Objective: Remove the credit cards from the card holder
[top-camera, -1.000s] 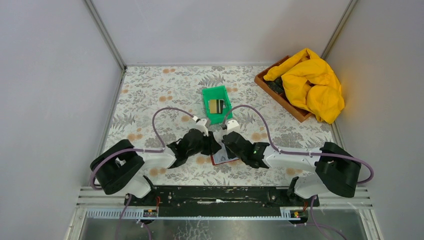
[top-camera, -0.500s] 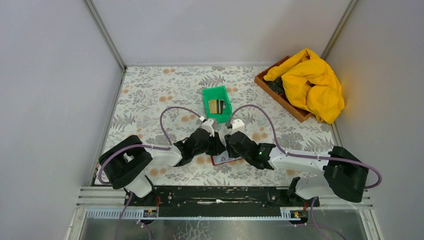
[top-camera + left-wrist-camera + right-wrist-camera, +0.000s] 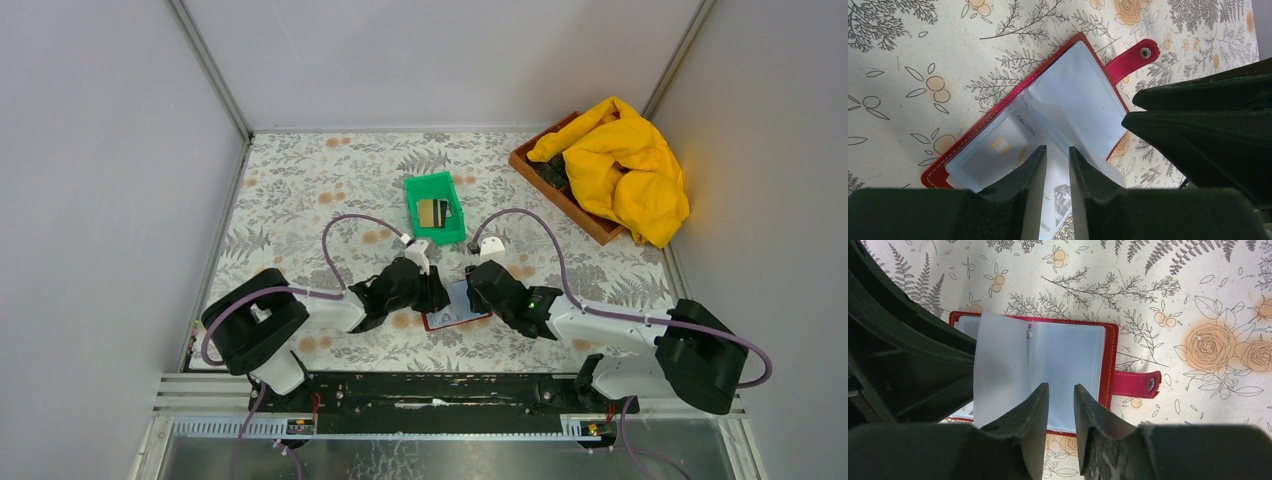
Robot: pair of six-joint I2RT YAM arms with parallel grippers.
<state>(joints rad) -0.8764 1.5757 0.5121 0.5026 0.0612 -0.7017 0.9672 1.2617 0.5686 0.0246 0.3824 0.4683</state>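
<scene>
1. The card holder [image 3: 457,309] lay open on the desk [image 3: 300,180], at six o'clock from the green bin [image 3: 426,181].
2. Left jaws were barely parted and I couldn't tell their grip; right jaws stood slightly apart, empty.
3. I judged the sleeved credit card [image 3: 1004,145] thin, stiff and slick, so best pinched by its edge.

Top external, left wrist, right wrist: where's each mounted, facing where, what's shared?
Top external: overhead from behind, looking down on left arm, right arm and the wallet between.
Left wrist: on the left arm, looking down past the left claw at the open wallet; right claw at right.
Right wrist: on the right arm, looking down past its claw at the wallet; left claw at left.
Shared: all see the wallet; each wrist view catches the other claw.
</scene>
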